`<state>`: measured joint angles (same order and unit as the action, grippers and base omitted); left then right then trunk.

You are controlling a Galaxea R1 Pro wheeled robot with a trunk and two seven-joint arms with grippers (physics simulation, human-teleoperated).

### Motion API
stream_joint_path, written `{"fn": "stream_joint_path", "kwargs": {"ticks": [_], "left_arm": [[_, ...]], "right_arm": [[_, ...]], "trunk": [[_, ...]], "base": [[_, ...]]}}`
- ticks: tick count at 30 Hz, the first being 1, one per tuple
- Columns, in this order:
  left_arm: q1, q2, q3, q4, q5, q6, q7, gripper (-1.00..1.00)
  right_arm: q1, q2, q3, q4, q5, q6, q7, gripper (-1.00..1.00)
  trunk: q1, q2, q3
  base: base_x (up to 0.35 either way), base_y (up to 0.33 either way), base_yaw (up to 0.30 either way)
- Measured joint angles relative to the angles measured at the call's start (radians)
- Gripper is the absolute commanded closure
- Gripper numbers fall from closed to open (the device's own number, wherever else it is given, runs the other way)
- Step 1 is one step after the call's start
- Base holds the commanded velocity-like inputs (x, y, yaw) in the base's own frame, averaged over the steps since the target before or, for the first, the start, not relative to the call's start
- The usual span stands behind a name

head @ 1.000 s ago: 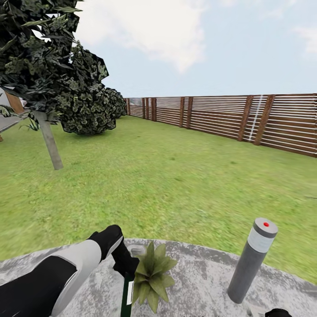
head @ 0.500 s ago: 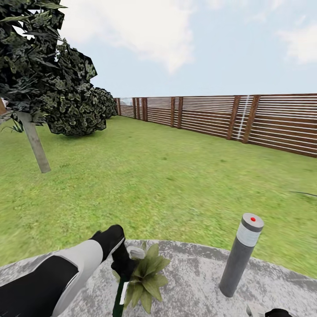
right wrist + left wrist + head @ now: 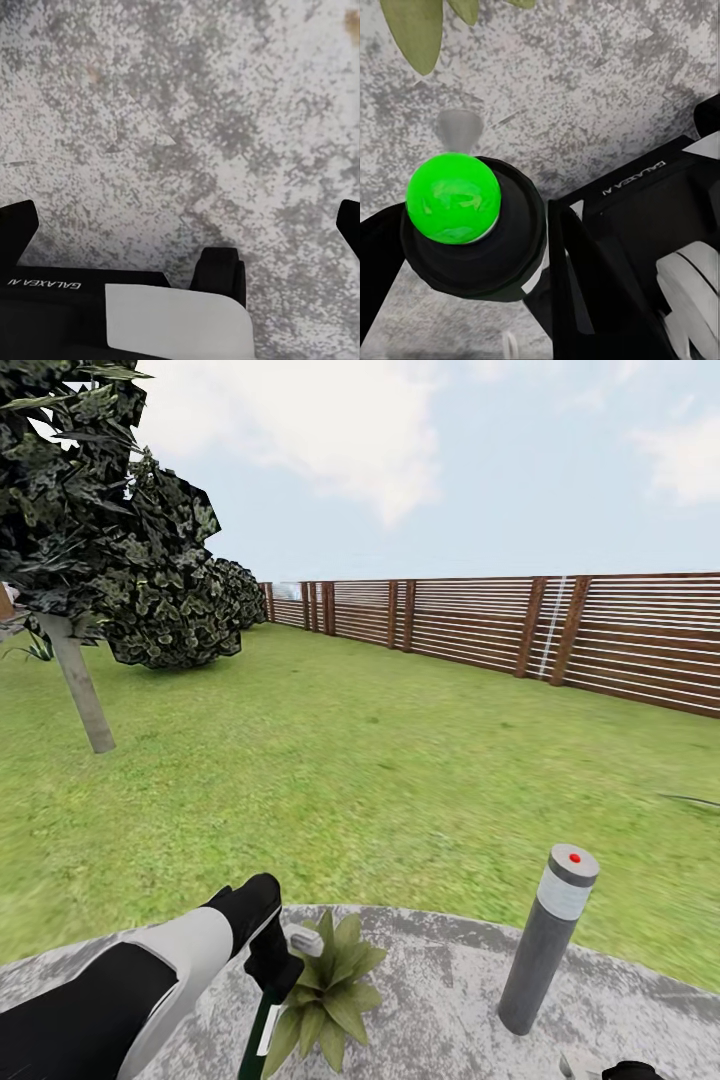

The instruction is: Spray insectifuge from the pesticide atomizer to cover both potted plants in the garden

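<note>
pesticide atomizer (image 3: 262, 1028) tilted further, dark green, white-labelled

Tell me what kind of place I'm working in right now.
Most likely a fenced back garden: green lawn, a brown slatted wooden fence, trees, and a grey paved patio with a bollard lamp.

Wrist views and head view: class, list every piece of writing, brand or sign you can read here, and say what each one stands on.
"GALAXEA": printed in white on the black body of the left gripper, in the left wrist view.
"GALAXEA": upside down, on the black body of the right gripper, in the right wrist view.
White label band on the pesticide atomizer: too small to read.
Red dot on top of the grey bollard lamp: a mark, no text.
</note>
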<state>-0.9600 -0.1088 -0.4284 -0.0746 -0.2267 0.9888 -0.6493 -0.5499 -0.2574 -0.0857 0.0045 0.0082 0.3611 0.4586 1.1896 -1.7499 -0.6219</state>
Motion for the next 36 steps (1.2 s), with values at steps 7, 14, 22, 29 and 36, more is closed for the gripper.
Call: {"fn": "stream_joint_path", "kwargs": {"ticks": [7, 14, 22, 29, 36], "left_arm": [[0.0, -0.002, 0.002, -0.002, 0.001, 0.0, -0.001, 1.0], [-0.001, -0.002, 0.003, -0.004, 0.001, 0.0, -0.001, 1.0], [-0.001, -0.003, 0.003, -0.004, 0.001, 0.0, -0.001, 1.0], [-0.001, -0.003, 0.003, -0.004, 0.001, 0.0, -0.001, 1.0], [-0.001, -0.003, 0.003, -0.004, 0.001, 0.0, -0.001, 1.0]], "right_arm": [[0.0, 0.0, 0.0, 0.0, 0.0, 0.0, 0.0, -1.0], [0.0, 0.0, 0.0, 0.0, 0.001, 0.0, 0.0, -1.0], [0.0, 0.0, 0.0, 0.0, 0.002, 0.0, 0.0, -1.0], [0.0, 0.0, 0.0, 0.001, 0.002, 0.0, 0.0, -1.0], [0.0, 0.0, 0.0, 0.0, 0.002, 0.0, -0.001, -1.0]], "trunk": [[0.0, 0.0, 0.0], [0.0, 0.0, 0.0], [0.012, -0.021, -0.009], [0.031, -0.056, -0.025], [0.046, -0.084, -0.038]], "base": [[0.0, 0.0, 0.0], [0.0, 0.0, 0.0], [0.0, 0.0, 0.0], [0.0, 0.0, 0.0], [0.0, 0.0, 0.0]]}}
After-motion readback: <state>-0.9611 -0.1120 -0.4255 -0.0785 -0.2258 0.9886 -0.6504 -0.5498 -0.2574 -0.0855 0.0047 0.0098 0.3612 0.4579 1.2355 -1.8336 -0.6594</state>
